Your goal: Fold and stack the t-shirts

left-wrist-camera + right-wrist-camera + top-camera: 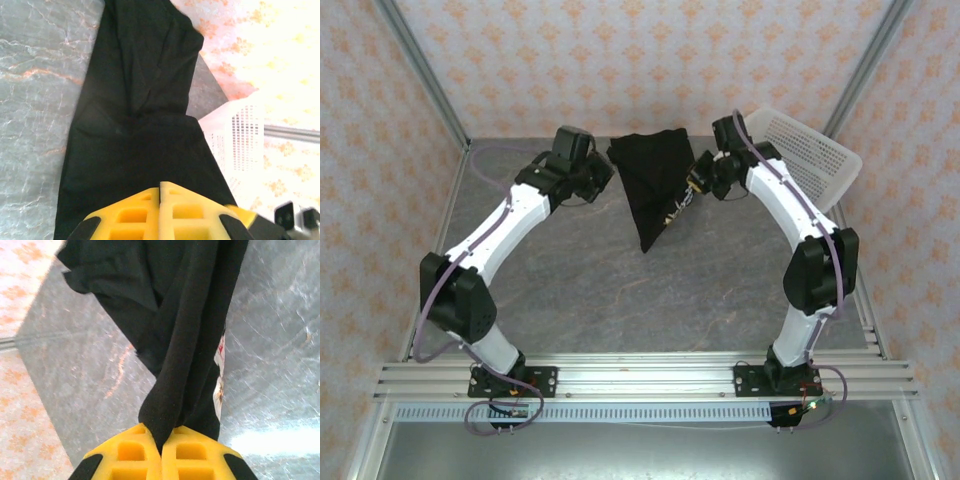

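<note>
A black t-shirt (650, 180) is stretched between my two grippers at the back of the table and narrows to a point toward the near side. My left gripper (608, 172) is shut on its left corner. In the left wrist view the yellow fingers (161, 184) meet right at the cloth (140, 100). My right gripper (698, 175) is shut on the right edge. In the right wrist view a bunched fold of the t-shirt (190, 315) runs down between the closed gripper tips (161, 432). A strip of the rose print (219, 370) shows at the shirt's edge.
A white perforated basket (810, 155) leans at the back right corner, close behind the right arm, and its wall appears beside the shirt (240, 135). Grey marbled tabletop (620, 290) lies between the arms. Patterned walls enclose the table on three sides.
</note>
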You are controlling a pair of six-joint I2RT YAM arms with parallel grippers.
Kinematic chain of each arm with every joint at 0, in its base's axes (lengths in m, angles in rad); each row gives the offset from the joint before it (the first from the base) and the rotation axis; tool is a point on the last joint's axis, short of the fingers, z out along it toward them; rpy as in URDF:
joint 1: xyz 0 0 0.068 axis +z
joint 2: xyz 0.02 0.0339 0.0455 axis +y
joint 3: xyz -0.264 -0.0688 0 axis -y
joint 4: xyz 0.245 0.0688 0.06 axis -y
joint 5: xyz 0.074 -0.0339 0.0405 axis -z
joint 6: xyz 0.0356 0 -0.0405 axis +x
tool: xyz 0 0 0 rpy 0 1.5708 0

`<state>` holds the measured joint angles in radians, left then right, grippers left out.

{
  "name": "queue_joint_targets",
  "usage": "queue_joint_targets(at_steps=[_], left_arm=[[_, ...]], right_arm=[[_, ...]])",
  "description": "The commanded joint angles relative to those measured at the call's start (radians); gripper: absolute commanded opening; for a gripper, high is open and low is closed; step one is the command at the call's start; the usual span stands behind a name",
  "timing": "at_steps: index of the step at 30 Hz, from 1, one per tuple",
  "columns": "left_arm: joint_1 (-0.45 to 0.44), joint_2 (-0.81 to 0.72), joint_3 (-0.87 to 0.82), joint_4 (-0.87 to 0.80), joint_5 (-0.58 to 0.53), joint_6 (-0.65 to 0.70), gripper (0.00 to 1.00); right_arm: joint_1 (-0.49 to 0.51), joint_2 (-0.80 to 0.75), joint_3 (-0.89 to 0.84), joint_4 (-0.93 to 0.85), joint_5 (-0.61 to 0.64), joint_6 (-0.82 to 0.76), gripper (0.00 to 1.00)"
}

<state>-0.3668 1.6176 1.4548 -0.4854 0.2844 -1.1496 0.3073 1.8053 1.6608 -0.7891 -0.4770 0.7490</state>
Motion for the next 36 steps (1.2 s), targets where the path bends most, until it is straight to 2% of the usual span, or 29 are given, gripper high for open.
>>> queue_joint_targets(at_steps=[1,3,6,9,10,13,16,22,31,34,36], left_arm=[[-0.032,-0.024,-0.176,-0.084,0.013,-0.001,0.00],[-0.071,-0.048,-0.260,-0.053,0.037,-0.035,0.01],[-0.147,-0.050,-0.332,-0.020,0.046,-0.081,0.11],[-0.225,-0.036,-0.387,0.020,0.041,-0.147,0.31],[-0.250,-0.023,-0.401,0.030,0.046,-0.172,0.36],[-0.301,0.020,-0.427,0.044,0.037,-0.220,0.42],[-0.310,0.037,-0.442,0.021,0.000,-0.238,0.51],[-0.335,0.060,-0.446,-0.050,0.019,-0.296,0.53],[-0.418,0.115,-0.502,0.074,0.058,-0.434,0.53],[-0.419,0.149,-0.481,0.071,0.027,-0.425,0.49],[-0.411,0.167,-0.464,0.067,-0.020,-0.409,0.37]], right_arm=[[0.018,-0.047,-0.148,-0.073,-0.026,0.013,0.00],[0.022,-0.102,-0.274,-0.067,-0.009,0.015,0.00],[0.021,-0.186,-0.436,-0.065,0.030,0.010,0.00],[0.021,-0.244,-0.568,-0.069,0.040,0.004,0.00],[0.021,-0.259,-0.604,-0.069,0.049,-0.002,0.00],[0.021,-0.284,-0.684,-0.061,0.084,-0.027,0.00],[0.022,-0.273,-0.739,-0.030,0.071,-0.040,0.00],[0.021,-0.261,-0.793,0.014,0.049,-0.034,0.00],[0.022,-0.277,-0.847,0.032,0.040,-0.035,0.00],[0.022,-0.286,-0.860,0.038,0.036,-0.033,0.00],[0.021,-0.290,-0.871,0.041,0.034,-0.034,0.00]])
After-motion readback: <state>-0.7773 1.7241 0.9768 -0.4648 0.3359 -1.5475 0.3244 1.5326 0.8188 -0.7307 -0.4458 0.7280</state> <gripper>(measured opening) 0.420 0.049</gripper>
